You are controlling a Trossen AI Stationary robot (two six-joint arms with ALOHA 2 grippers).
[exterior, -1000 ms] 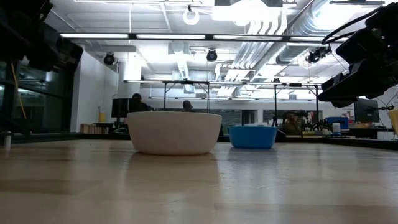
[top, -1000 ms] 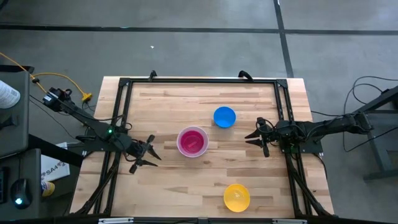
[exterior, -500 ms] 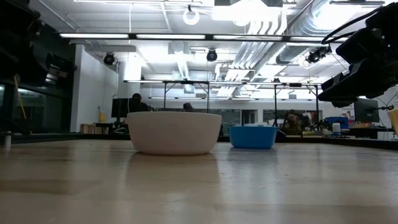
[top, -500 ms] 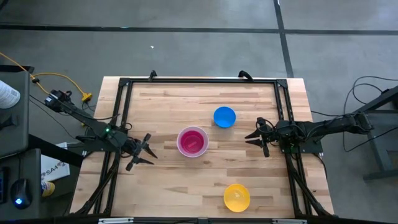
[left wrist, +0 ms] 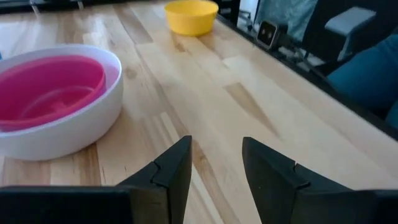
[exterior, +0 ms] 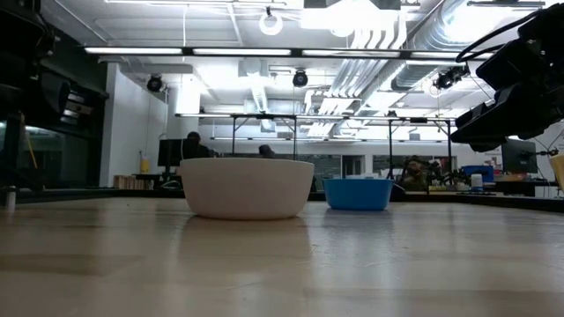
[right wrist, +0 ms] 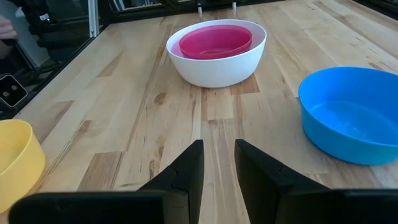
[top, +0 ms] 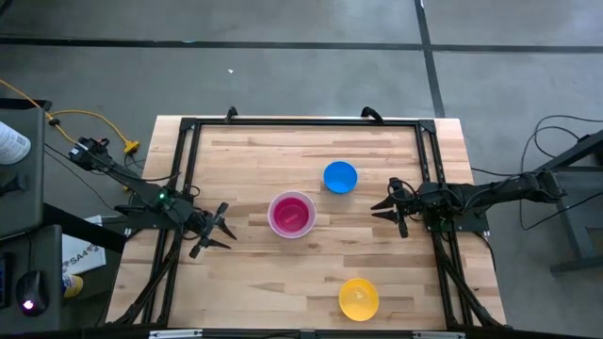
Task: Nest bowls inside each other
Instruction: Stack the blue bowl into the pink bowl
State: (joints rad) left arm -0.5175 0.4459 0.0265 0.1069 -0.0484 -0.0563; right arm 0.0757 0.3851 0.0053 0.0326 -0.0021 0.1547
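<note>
A red-pink bowl (top: 291,215) sits nested inside the white bowl (right wrist: 217,67), which stands on its base at the table's middle. A blue bowl (top: 340,176) stands alone, farther back and to the right. A yellow bowl (top: 358,298) stands near the front edge. My left gripper (left wrist: 216,142) is open at the table's left side, pointing past the front side of the white bowl (left wrist: 74,127) at bare wood, with nothing between its fingers. My right gripper (right wrist: 218,143) waits at the right side, open by a narrow gap and holding nothing, facing the white and blue bowls (right wrist: 351,115).
A black metal frame (top: 301,122) runs along the table's far, left and right sides, and both arms reach in over its side rails. Bare wood lies between the bowls and in front of each gripper. In the low view the room with desks lies beyond the table.
My left gripper has drawn back toward the table's left edge, away from the white bowl, and sunk a little. It stays open with nothing in it. The bowls have not moved.
</note>
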